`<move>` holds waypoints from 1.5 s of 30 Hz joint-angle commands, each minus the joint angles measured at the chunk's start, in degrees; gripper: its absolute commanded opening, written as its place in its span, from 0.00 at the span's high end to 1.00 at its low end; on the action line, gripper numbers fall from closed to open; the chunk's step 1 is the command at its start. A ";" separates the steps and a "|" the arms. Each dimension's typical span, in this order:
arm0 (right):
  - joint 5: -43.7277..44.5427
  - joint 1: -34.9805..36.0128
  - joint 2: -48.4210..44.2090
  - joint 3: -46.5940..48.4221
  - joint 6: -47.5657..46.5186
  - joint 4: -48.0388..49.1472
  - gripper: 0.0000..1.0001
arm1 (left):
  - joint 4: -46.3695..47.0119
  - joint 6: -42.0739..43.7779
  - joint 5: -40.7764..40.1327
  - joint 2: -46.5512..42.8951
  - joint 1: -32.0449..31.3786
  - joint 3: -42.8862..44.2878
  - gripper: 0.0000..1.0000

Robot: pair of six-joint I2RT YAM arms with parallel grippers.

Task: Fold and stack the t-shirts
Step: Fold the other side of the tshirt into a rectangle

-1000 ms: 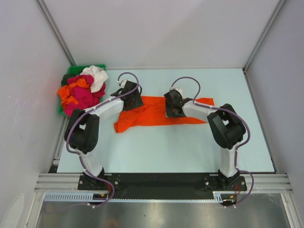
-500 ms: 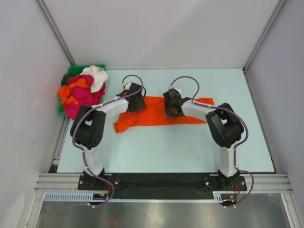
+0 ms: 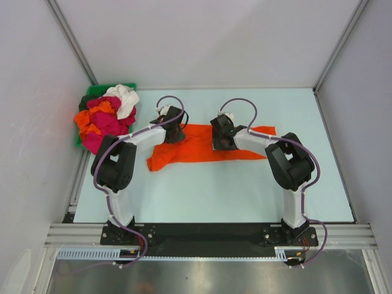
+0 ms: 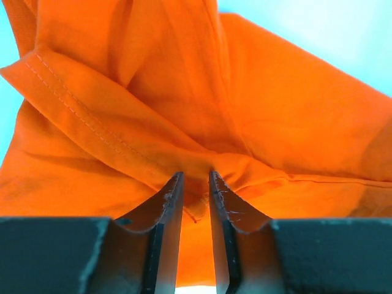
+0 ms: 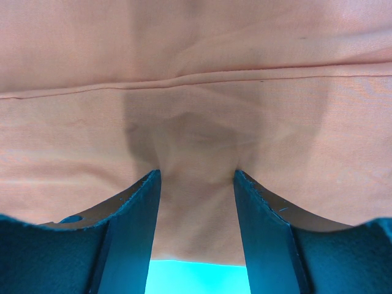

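An orange t-shirt (image 3: 196, 148) lies spread in a long, partly folded strip across the middle of the table. My left gripper (image 3: 174, 130) sits at its far left part. In the left wrist view its jaws (image 4: 196, 179) stand narrow, with a bunched fold of the orange t-shirt (image 4: 275, 110) lying between the tips. My right gripper (image 3: 222, 141) is down on the shirt's middle, toward its near edge. Its fingers (image 5: 196, 176) stand apart, tips pressed on flat cloth (image 5: 196, 61) that puckers slightly between them. More t-shirts (image 3: 105, 121) in magenta, orange and white are piled at the back left.
A green bin (image 3: 93, 92) at the back left corner holds the heap of shirts, which spills over its rim. White walls close in the table on three sides. Bare light-blue table (image 3: 214, 190) lies between the shirt and the arm bases.
My left arm shifted a little right onto the shirt and its jaws closed from wide to narrow around a fold. The right gripper and the shirt have barely moved.
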 commanded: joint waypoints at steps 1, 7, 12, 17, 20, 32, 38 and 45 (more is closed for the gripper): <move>-0.17 -0.31 1.34 1.36 0.46 0.62 0.43 | 0.24 -1.29 -1.28 -1.15 0.05 2.29 0.70; -0.26 -0.31 1.34 1.18 0.55 0.79 0.44 | -0.29 -1.56 -1.98 -4.13 0.05 1.23 0.36; -0.35 -0.31 1.43 1.45 0.55 0.88 0.44 | 0.06 -2.96 -1.02 -4.67 -0.13 -1.05 0.38; -0.53 -0.31 1.87 1.53 0.55 0.53 0.43 | 0.59 -4.90 -0.23 -5.02 -0.66 -2.63 0.41; -0.35 -0.13 1.87 1.27 0.55 0.62 0.44 | 0.59 -4.99 -0.14 -4.76 -1.18 -2.90 0.41; -0.17 -0.40 2.13 1.27 0.55 0.35 0.44 | 0.59 -4.46 -0.66 -0.89 -0.66 0.09 0.72; -0.17 -0.48 2.30 1.18 0.64 0.44 0.44 | 0.24 -4.20 -1.63 -1.33 -0.39 0.88 1.00; -0.17 -0.31 2.31 1.18 0.81 0.44 0.44 | -2.22 -1.12 -3.30 0.69 0.57 8.59 1.00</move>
